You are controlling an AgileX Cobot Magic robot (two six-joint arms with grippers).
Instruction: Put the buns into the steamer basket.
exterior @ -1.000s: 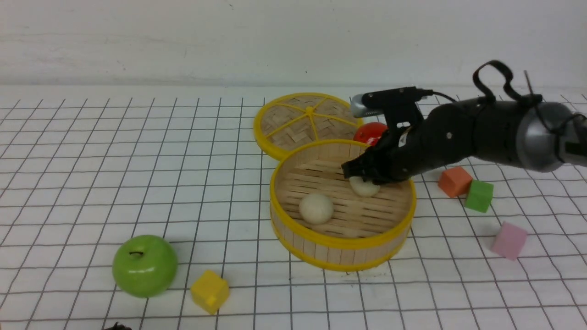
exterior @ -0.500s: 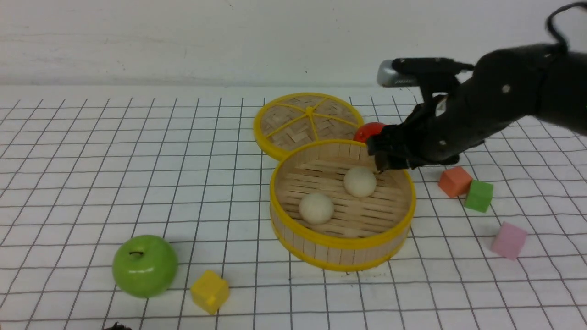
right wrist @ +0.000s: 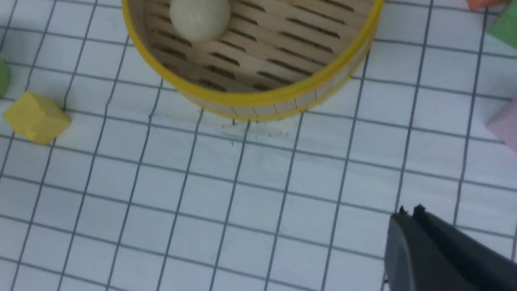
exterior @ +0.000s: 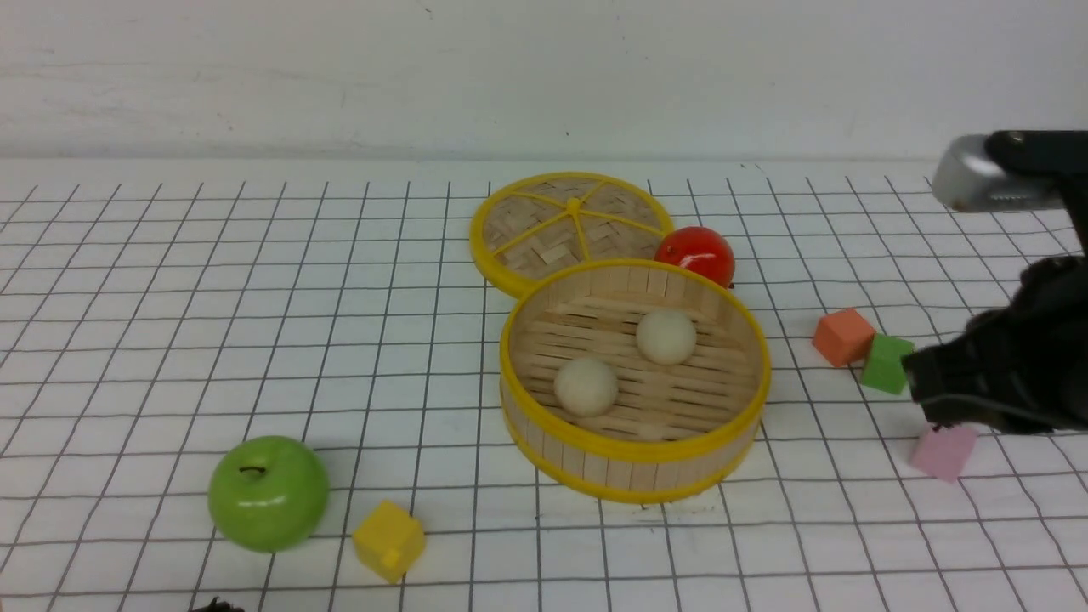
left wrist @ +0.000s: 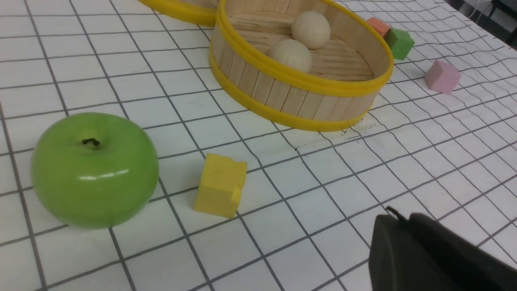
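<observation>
The right claw is pinched closed, holding nothing. Both buns sit inside the steamer basket, well off to its left; nothing looks left to fetch.

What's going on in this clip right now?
The nearer bun and the farther bun both lie on the slatted floor of the steamer basket, so the placing looks done. The right pincer is shut and empty, off to the basket's right by the green cube and pink cube. The left pincer holds nothing, near the yellow cube. The woven lid lies behind the basket.
</observation>
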